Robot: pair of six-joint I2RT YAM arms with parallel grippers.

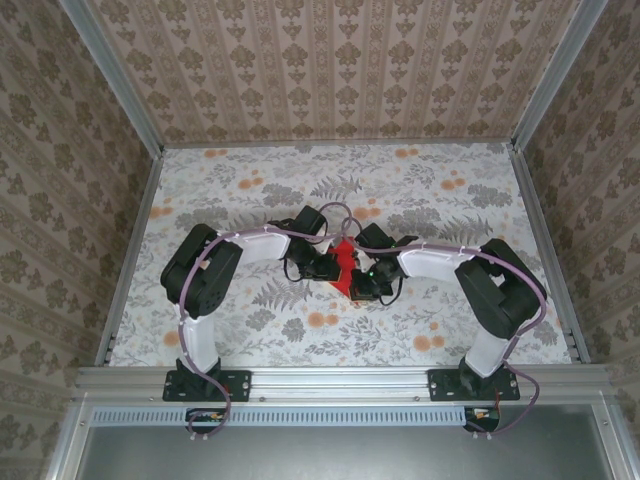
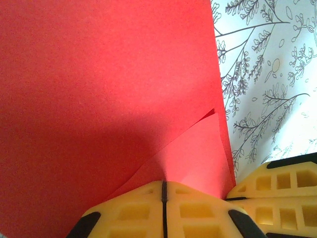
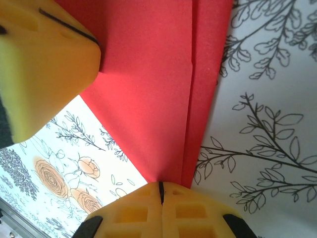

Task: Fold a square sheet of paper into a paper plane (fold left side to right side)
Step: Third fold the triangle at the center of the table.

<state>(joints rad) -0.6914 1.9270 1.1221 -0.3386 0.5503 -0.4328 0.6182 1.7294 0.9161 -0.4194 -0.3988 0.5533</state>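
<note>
Lying at the middle of the flower-patterned counter point(image 1: 250, 200), between the two arms, the red paper point(image 1: 345, 262) is seen to be plain and bright, creased into overlapping layers. A triangular flap point(image 2: 198, 153) is shown in the left wrist view, and a long straight fold edge point(image 3: 191, 99) in the right wrist view. The left claw point(image 2: 163, 196) is closed, its yellow pads point(image 2: 198, 213) pinched on the flap from the paper's left side. The right claw point(image 3: 160, 191) is likewise closed on a pointed corner at the paper's near right. The two claws are set just beside each other.
</note>
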